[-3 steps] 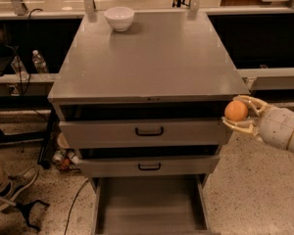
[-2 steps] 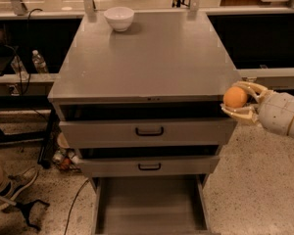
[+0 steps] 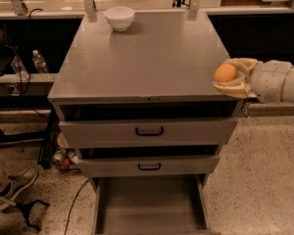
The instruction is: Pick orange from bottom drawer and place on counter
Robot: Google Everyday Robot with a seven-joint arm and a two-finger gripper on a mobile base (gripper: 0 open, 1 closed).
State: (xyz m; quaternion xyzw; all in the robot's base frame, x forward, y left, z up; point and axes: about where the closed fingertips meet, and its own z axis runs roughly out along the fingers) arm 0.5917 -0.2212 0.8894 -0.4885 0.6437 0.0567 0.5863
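Note:
My gripper (image 3: 230,77) comes in from the right and is shut on the orange (image 3: 225,73), a small round orange fruit. It holds the orange at the right front corner of the counter (image 3: 147,53), the flat grey metal top of the cabinet, just over its edge. The bottom drawer (image 3: 149,204) is pulled open below, a grey tray with a bare flat floor.
A white bowl (image 3: 119,18) stands at the back left of the counter. Two grey drawer fronts with black handles (image 3: 149,130) sit above the open drawer. A water bottle (image 3: 39,61) stands on a shelf at the left. A person's shoe (image 3: 12,185) is at the lower left.
My gripper has lifted the orange from beside the upper drawer front up and slightly left to the counter's right front corner.

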